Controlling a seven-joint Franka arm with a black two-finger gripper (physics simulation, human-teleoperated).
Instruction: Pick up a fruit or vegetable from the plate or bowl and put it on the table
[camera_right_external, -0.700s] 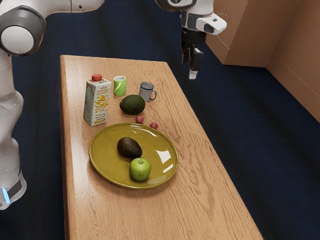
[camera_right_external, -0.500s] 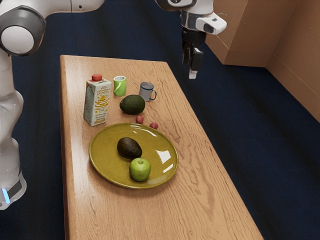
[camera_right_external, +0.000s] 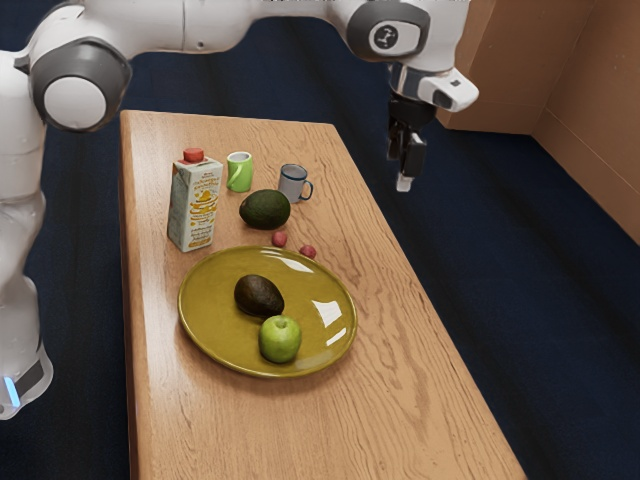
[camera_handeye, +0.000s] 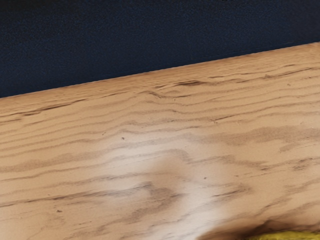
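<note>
Exterior view, apple (camera_right_external: 280, 340), wrist view, plate edge (camera_handeye: 295, 236)

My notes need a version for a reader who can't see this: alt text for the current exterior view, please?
An olive-yellow plate holding a dark avocado and a green apple sits on a wooden table, the end effector raised apart from them. Beyond the plate are a second avocado, red fruits, a carton, a green mug and a gray mug.

Plate (camera_handeye: 292, 235) mostly past wrist view's edge
</note>
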